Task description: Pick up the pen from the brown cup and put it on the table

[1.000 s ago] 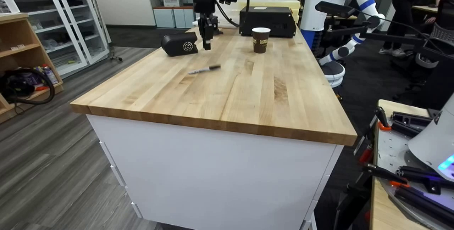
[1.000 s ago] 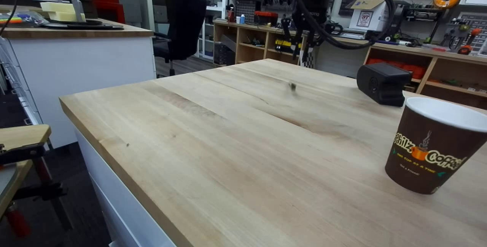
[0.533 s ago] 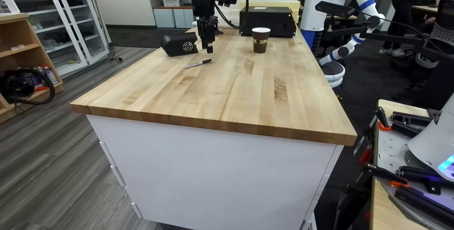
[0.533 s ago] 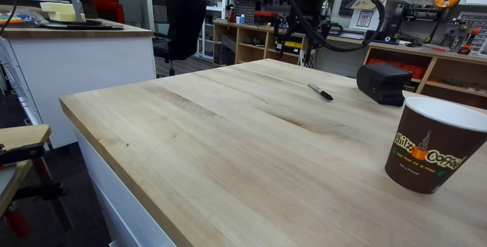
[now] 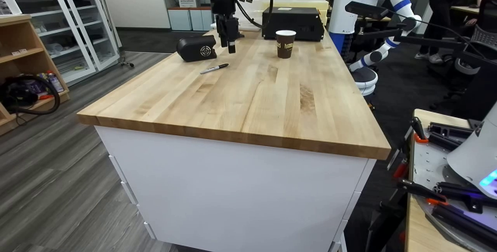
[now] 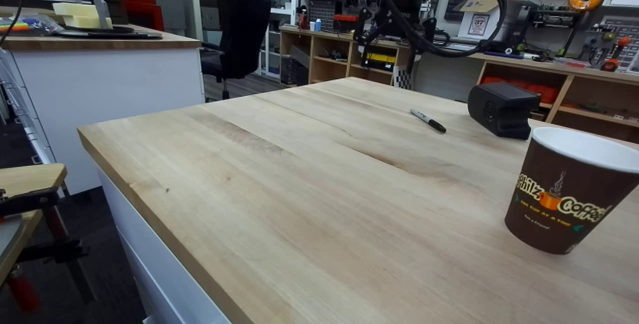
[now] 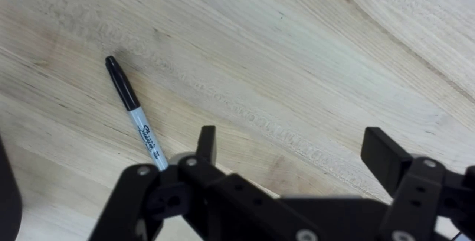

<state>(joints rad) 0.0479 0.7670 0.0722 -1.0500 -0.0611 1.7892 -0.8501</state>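
1. In the wrist view, the gripper [image 7: 291, 137] is held with its jaws wide apart; only the table [image 7: 267, 70] is seen between them. The pen [image 7: 137, 116] is set outside that gap, one end hidden behind the gripper, so nothing is clamped.
2. In an exterior view, the pen is laid flat on the table, near the black case [image 5: 197, 48]; the gripper is held above the surface, presumably so that the pen is not disturbed.
3. In an exterior view, the cup [image 6: 564, 194] is stood upright, well apart from the pen. With the pen on the table, the task is judged done; a straight lift seems called for, since the pen could be rolled by a nudge.
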